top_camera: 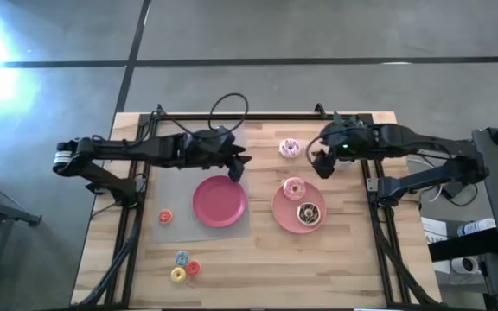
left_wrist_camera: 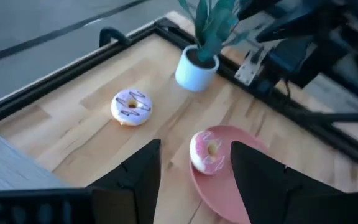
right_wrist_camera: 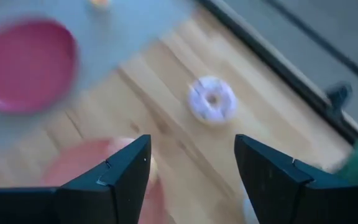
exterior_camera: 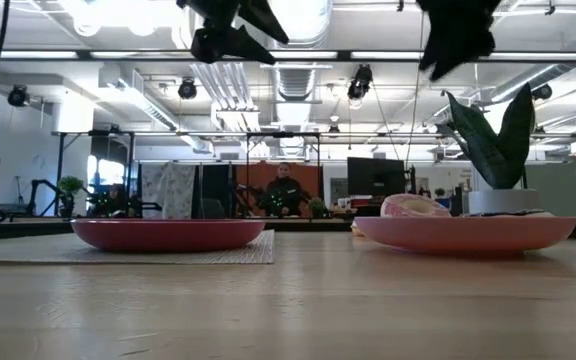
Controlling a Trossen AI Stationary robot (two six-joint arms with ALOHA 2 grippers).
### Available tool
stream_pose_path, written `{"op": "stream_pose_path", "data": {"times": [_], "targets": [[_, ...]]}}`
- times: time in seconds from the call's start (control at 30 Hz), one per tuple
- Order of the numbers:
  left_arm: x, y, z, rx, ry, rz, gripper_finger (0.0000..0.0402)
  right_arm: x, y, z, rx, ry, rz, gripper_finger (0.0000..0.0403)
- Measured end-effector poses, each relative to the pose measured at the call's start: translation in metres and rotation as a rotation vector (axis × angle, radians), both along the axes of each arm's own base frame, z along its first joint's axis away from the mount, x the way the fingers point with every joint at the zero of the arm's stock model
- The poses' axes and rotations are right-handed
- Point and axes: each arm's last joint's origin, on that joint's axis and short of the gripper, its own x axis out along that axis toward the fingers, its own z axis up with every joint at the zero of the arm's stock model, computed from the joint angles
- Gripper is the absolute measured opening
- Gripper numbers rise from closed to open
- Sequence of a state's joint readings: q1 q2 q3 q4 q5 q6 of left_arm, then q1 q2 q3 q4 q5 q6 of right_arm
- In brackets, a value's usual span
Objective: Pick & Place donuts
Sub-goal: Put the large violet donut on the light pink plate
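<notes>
Left gripper [top_camera: 237,168] open above dark pink plate [top_camera: 220,201] at centre. Right gripper [top_camera: 322,164] open, empty, right of sprinkled donut [top_camera: 290,149] at upper centre. 2 donuts, pink iced [top_camera: 295,188] and chocolate [top_camera: 308,212], on lighter plate [top_camera: 282,213].

floor: grey concrete floor [top_camera: 318,30], dark seams, bright glare at 10 o'clock | ceiling: white ducts [exterior_camera: 218,85], long strip lights [exterior_camera: 388,55] | mid-room: dark monitor [exterior_camera: 375,177], seated person [exterior_camera: 284,190] at 12 o'clock | left: black metal stands [exterior_camera: 63,165]
</notes>
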State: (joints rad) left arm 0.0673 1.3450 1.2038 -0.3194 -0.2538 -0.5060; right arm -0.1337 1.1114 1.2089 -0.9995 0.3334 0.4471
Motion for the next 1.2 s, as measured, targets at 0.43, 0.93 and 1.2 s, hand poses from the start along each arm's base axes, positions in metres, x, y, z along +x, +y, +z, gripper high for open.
{"op": "stream_pose_path", "data": {"times": [0.43, 0.93, 1.2], "targets": [[0.000, -0.001, -0.005, -0.037, -0.050, 0.019, 0.0167, 0.103, -0.060, -0.044, -0.062, 0.109, 0.128, 0.0224], [-0.004, -0.011, 0.000, -0.056, -0.071, -0.011, 0.0168, 0.143, -0.122, -0.155, 0.306, 0.462, 0.110, 0.0224], [-0.004, -0.013, -0.002, -0.056, -0.049, -0.016, 0.0168, 0.143, -0.131, -0.166, 0.265, 0.542, 0.048, 0.0224]]}}
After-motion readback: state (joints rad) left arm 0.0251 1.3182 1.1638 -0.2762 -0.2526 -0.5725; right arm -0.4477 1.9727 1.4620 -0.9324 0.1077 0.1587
